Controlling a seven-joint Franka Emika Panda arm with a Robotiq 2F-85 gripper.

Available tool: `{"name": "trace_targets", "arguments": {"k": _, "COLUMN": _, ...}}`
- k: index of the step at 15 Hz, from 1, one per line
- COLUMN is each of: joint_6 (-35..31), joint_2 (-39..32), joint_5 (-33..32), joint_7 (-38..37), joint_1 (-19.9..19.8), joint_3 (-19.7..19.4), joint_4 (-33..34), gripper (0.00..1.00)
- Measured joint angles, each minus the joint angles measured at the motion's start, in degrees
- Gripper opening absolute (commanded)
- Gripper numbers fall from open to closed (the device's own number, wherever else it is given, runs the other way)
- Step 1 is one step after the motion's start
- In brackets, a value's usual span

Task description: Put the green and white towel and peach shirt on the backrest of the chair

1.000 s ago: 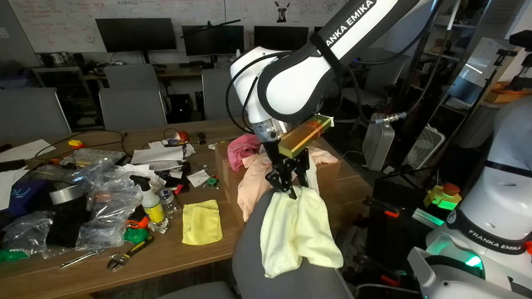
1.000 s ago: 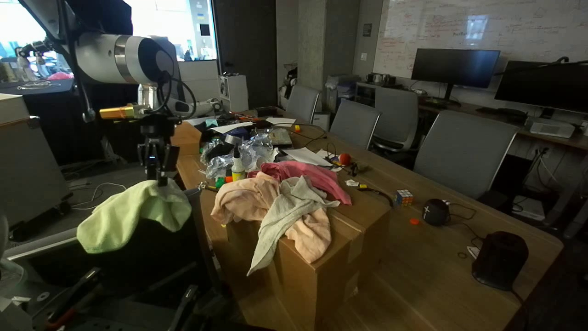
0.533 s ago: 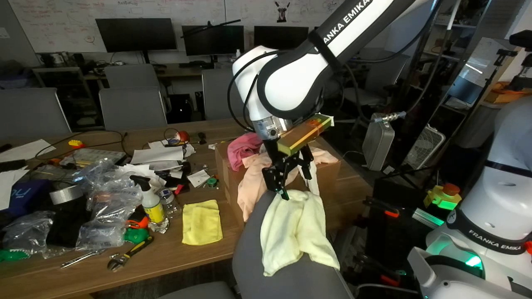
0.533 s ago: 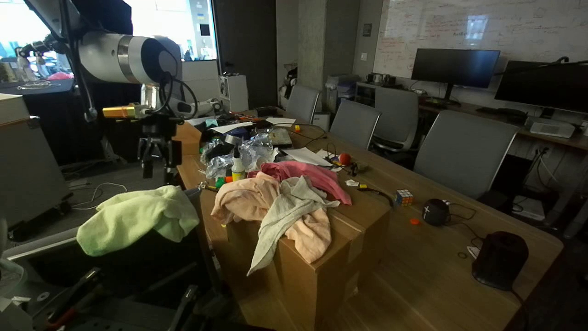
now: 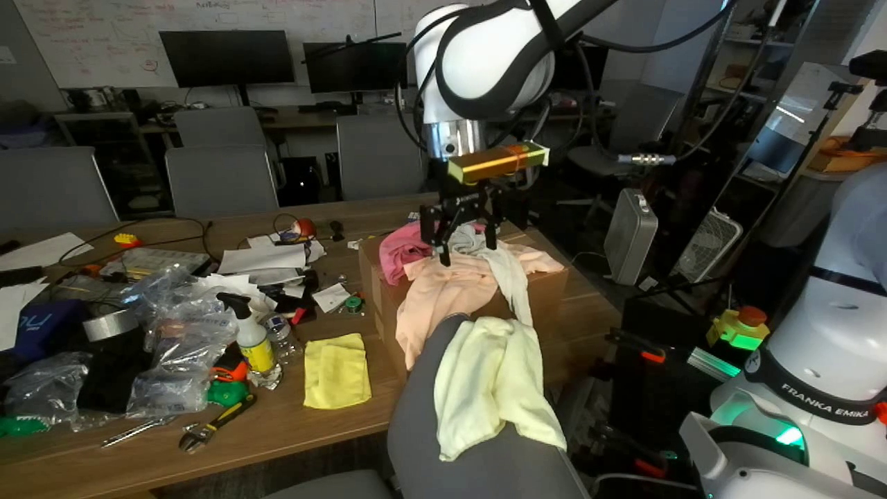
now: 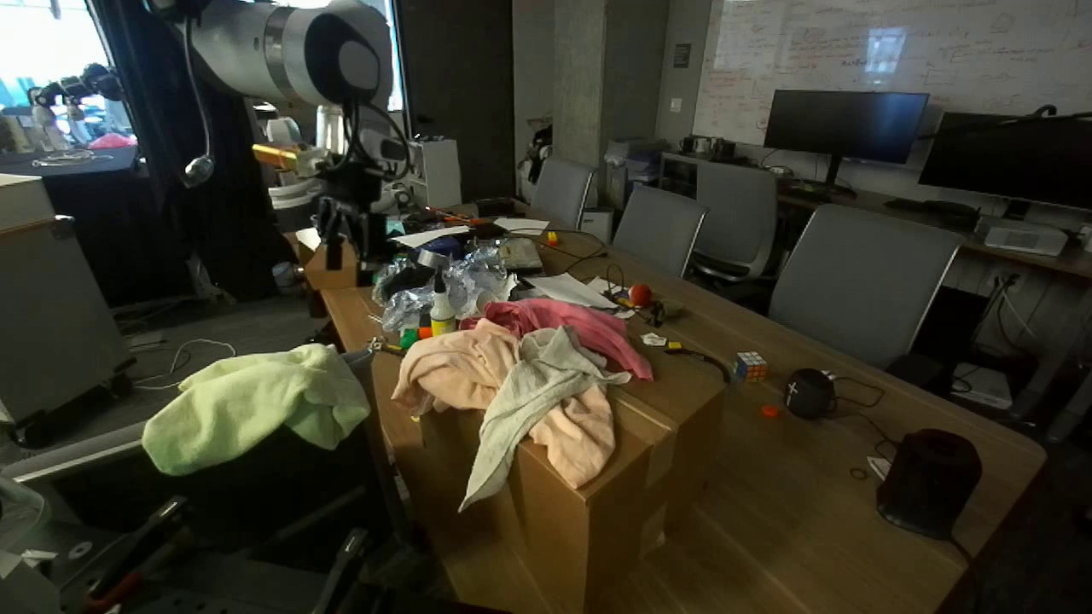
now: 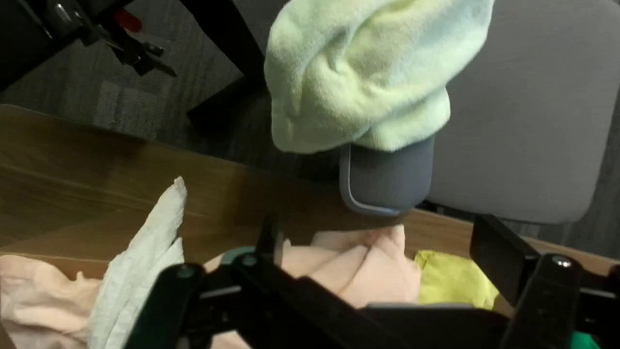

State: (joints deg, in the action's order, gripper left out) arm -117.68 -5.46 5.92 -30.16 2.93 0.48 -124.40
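Pale yellow-green, the green and white towel lies draped over the top of the chair's dark grey backrest; the wrist view also has this towel hanging there. The peach shirt rests crumpled on a cardboard box, partly covered by a greyish cloth. Higher than both, my gripper hangs in the air with its jaws wide apart and nothing between them. In the wrist view the peach shirt shows below, between the spread fingers.
The cardboard box stands on the wooden table and also carries a pink cloth and the greyish cloth. A bright yellow cloth, a spray bottle and plastic bags lie or stand on the table by the box.
My gripper has let go of the towel, opened, and risen away from it, shifting off the backrest toward the table. The towel has settled on the backrest and stayed there.
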Motion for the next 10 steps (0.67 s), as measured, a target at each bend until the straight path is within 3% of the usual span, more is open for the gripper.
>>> {"name": "trace_targets", "arguments": {"k": 10, "joint_6": -13.75, "joint_2": -1.19, "joint_5": 1.04, "joint_7": -8.46, "joint_1": -7.71, "joint_3": -7.31, "joint_4": 1.73, "gripper": 1.00}}
